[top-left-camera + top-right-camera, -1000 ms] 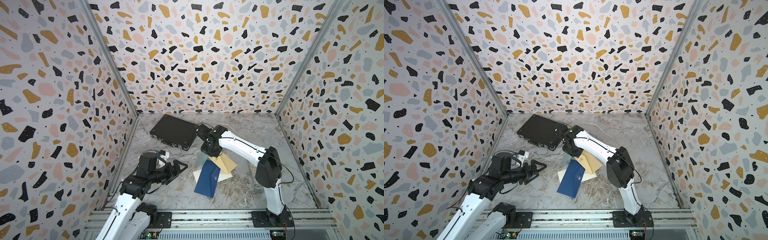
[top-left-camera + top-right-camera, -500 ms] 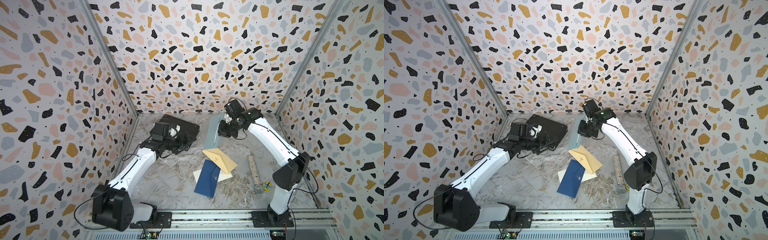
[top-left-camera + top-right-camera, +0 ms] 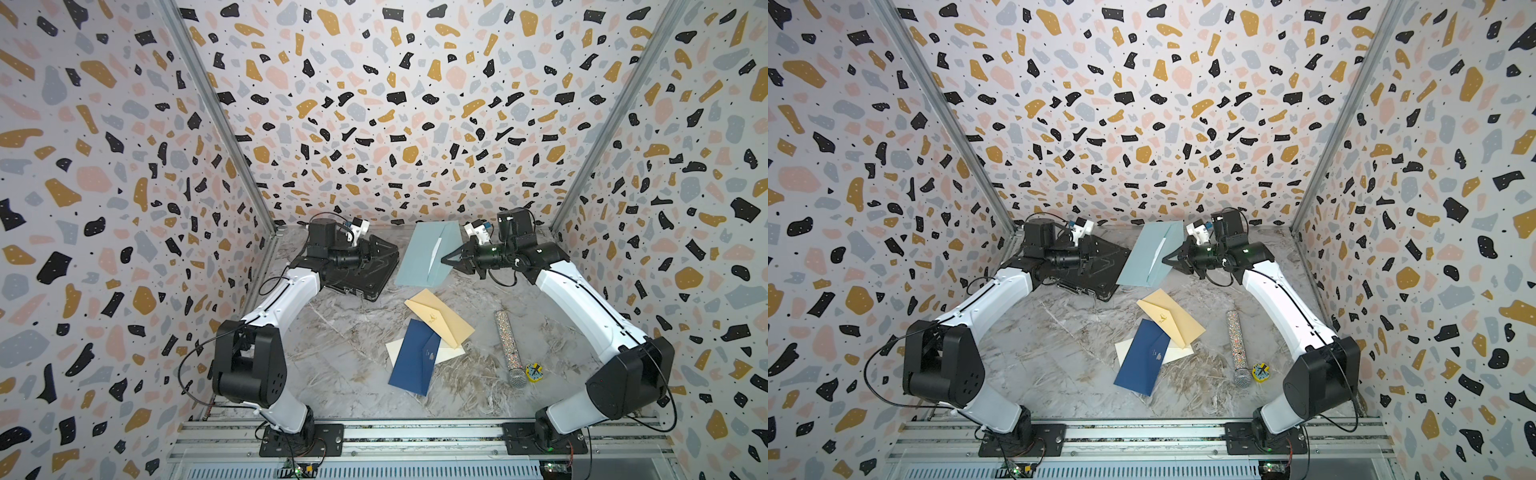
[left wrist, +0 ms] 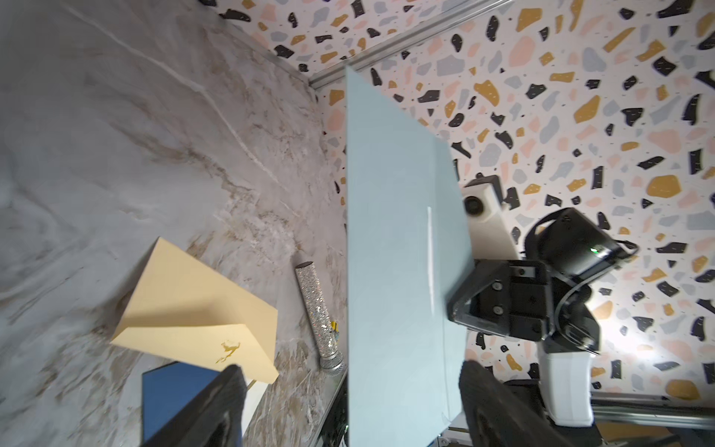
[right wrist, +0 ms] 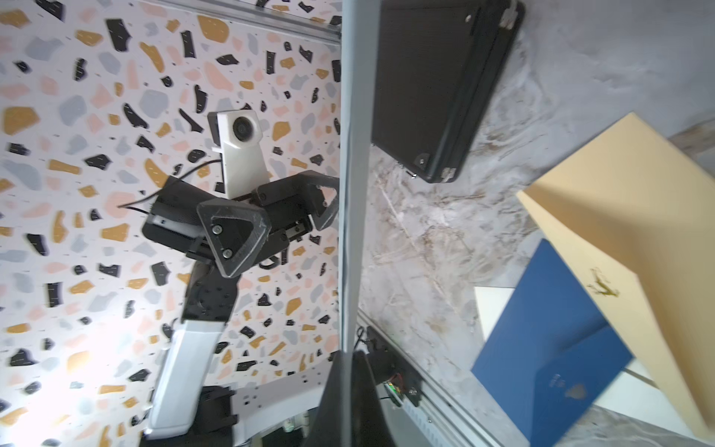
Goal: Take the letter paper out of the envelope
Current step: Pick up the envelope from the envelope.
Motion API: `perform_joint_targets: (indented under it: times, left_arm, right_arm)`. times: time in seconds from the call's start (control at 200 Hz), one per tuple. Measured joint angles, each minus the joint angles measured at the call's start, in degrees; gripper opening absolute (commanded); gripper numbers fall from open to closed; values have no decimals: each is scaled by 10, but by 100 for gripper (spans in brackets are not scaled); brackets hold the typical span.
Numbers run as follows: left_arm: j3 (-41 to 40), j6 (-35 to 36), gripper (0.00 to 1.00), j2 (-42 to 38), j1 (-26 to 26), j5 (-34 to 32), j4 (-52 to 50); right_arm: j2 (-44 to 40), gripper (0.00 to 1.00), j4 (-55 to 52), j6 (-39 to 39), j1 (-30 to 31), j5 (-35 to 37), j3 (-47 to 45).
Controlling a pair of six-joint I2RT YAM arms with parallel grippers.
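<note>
Top views: pale blue envelope [image 3: 419,257] held raised above marble table [image 3: 332,357] near back wall, tilted, one edge pinched by clenched right gripper [image 3: 448,259]. Thin white paper sliver [image 3: 434,250] seen along flap edge. Left gripper [image 3: 369,258] positioned near opposite edge, over black case [image 3: 376,284], contact not made. Left wrist view: fingers [image 4: 220,406] spread wide, nothing grasped. Tan envelope [image 3: 440,320] and navy envelope [image 3: 411,361] seen overlapped flat mid-table, glitter microphone [image 3: 508,345] beside them.
</note>
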Motion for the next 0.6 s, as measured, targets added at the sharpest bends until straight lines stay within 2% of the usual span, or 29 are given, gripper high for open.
perform_joint_targets:
  times: [0.15,0.275,0.47,0.601]
  left_arm:
    - [0,-93,84,29,0,42,133]
    - [0,-134,80,49,0,53,183]
    - [6,-216,61,73,-1,62,278]
    - [9,-304,49,100,-3,67,386]
  right_arm:
    - [0,0,103,67,-3,-49,-25]
    - [1,0,176,112,-3,-76,-29]
    - [12,0,234,148,-3,-109,-29]
    - [30,0,258,165,-3,-122,-31]
